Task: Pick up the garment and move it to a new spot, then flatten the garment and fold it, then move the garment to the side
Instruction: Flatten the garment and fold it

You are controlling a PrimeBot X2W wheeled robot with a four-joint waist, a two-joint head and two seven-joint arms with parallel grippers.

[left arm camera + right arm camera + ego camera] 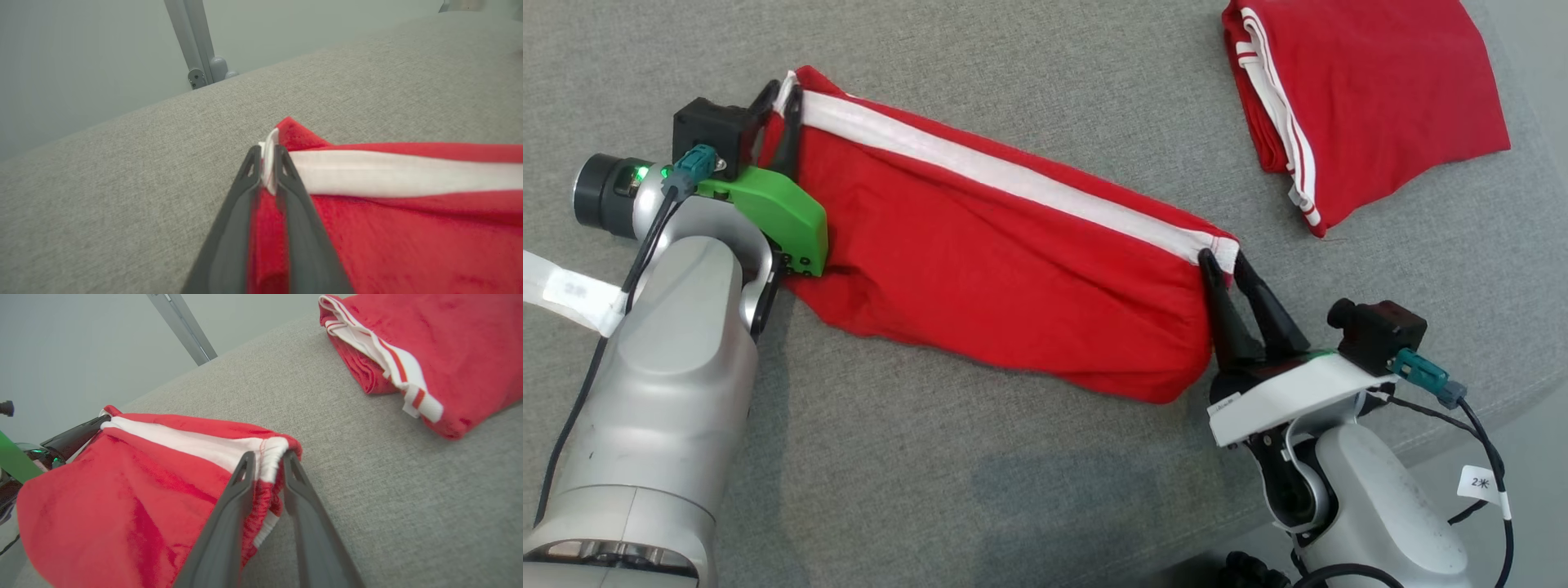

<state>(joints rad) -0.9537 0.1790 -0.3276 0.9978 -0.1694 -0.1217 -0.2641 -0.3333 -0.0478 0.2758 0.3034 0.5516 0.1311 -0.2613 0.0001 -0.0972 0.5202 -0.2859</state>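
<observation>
Holding the red garment [1013, 269] on the grey cushion [931, 457]: left gripper [783, 96] clamped on its far-left white band [1013, 175] corner, right gripper [1223, 260] slightly parted around the right corner, grip unclear. Risks bunching back if let go unevenly.

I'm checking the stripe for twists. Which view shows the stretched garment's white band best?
The head view: the band runs in full from the left tool to the right tool. The left wrist view gives its left end, pinched in that tool; the right wrist view gives its right end, bunched.
</observation>
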